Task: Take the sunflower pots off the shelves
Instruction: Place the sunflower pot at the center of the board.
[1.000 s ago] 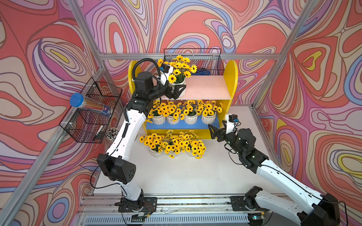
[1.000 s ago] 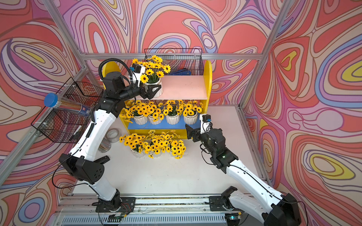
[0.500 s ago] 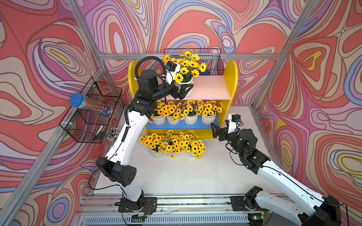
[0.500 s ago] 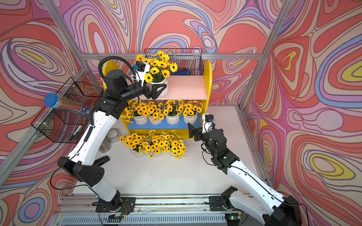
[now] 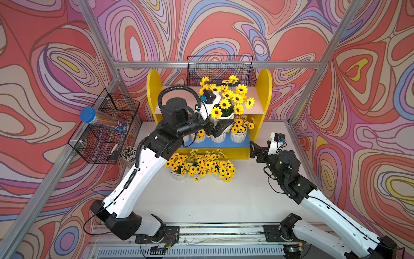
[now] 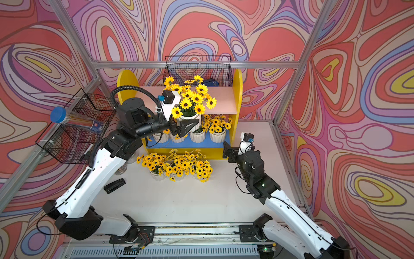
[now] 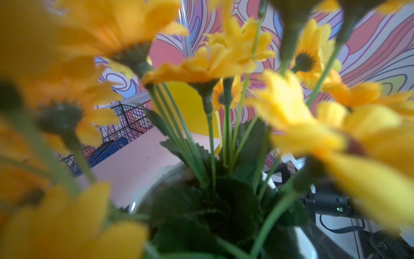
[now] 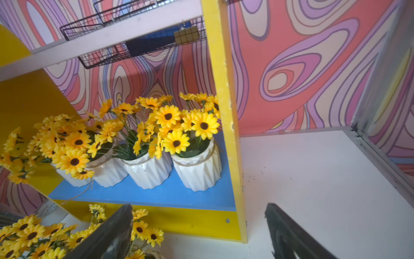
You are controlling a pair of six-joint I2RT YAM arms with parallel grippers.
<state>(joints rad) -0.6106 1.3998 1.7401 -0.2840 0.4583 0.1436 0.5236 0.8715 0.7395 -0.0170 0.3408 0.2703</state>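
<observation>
1. My left gripper point(image 5: 218, 129) pinches one sunflower pot point(image 5: 225, 117) by its white sides, at the front edge of the pink board point(image 5: 257, 105) of the shelves point(image 5: 264, 89).
2. Four pots point(image 8: 147, 170) stand on the blue board point(image 8: 156, 195). Three more pots point(image 5: 199, 167) sit on the table point(image 5: 201, 201), at 6 o'clock of the shelves.
3. My right gripper point(image 5: 254, 149), at 3 o'clock of those three, hangs spread and empty.

We've got pots point(image 8: 197, 172) packed side by side along the blue lower board point(image 8: 156, 197), pink upper board point(image 6: 224, 101) low over the flowers. A cluster of pots point(image 5: 201, 166) crowds the shelf's foot; the table point(image 8: 313, 179) right of the yellow side panel point(image 8: 226, 134) is open.
</observation>
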